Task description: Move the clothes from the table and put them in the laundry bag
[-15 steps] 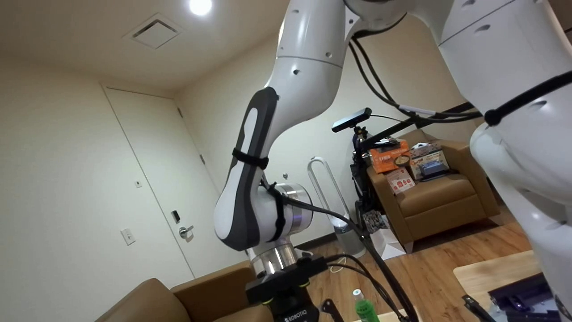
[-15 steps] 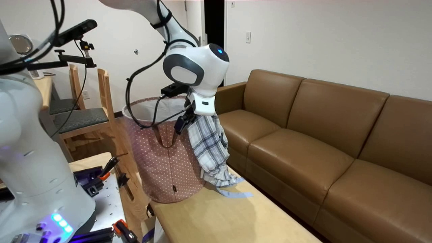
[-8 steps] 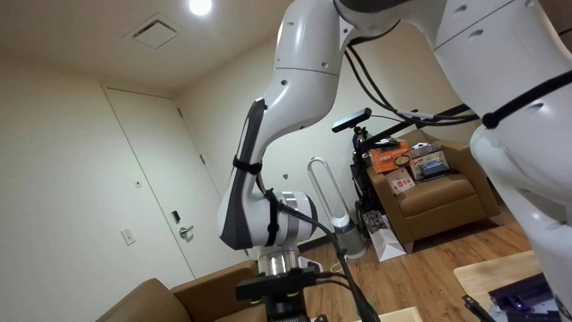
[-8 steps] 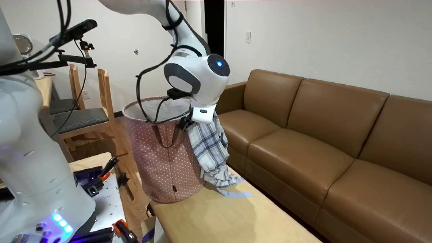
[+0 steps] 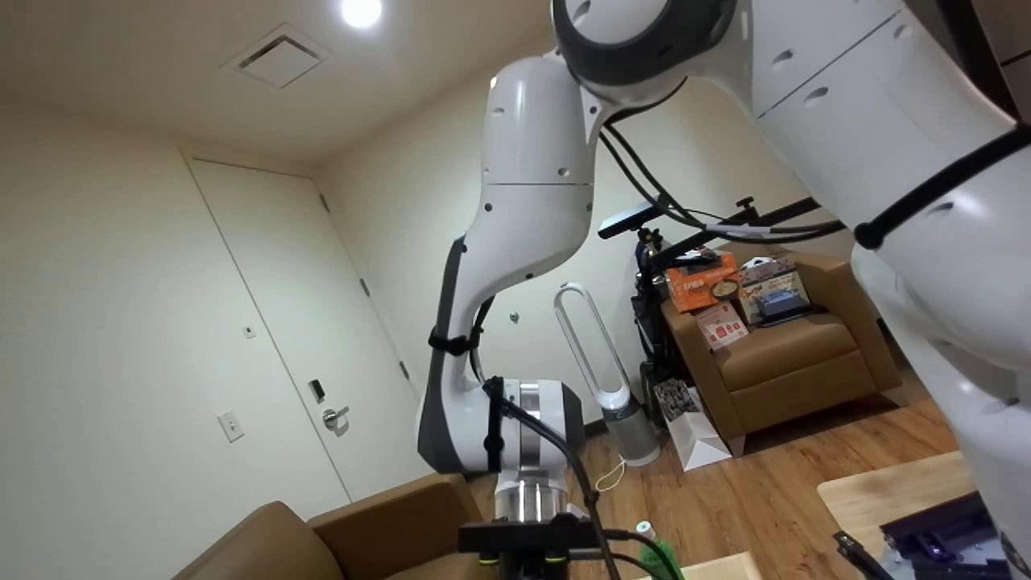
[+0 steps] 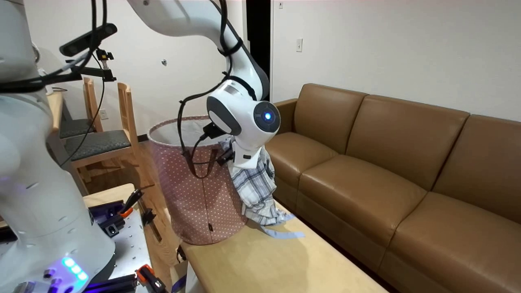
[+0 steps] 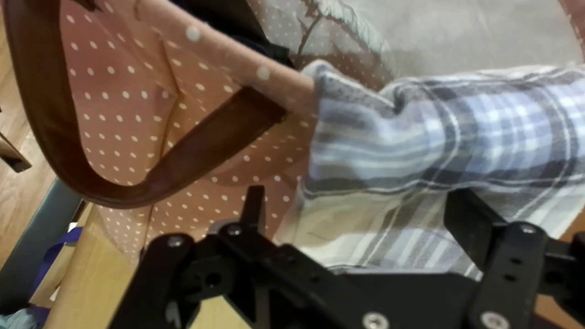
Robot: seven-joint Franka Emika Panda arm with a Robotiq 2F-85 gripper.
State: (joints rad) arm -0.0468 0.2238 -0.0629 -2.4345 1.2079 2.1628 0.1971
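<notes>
A plaid shirt (image 6: 254,187) in white, grey and blue hangs over the rim of the pink dotted laundry bag (image 6: 199,195) and down its outside to the table (image 6: 260,264). A light blue strip (image 6: 283,234) lies on the table at its lower end. In the wrist view, the shirt (image 7: 384,141) drapes over the bag's rim (image 7: 219,45). My gripper (image 7: 361,214) is open, one finger in front of the dotted bag wall, the other against or just above the shirt. In an exterior view its fingers are mostly hidden behind the hand.
The bag's brown handle (image 7: 132,192) loops left of the gripper. A brown sofa (image 6: 366,162) runs along the table's far side. A green bottle (image 5: 659,556) stands low in an exterior view. A camera on a stand (image 6: 87,40) is near the arm.
The arm has come down, lowering the gripper beside the bag's rim to the hanging shirt. The shirt and bag show no clear movement.
</notes>
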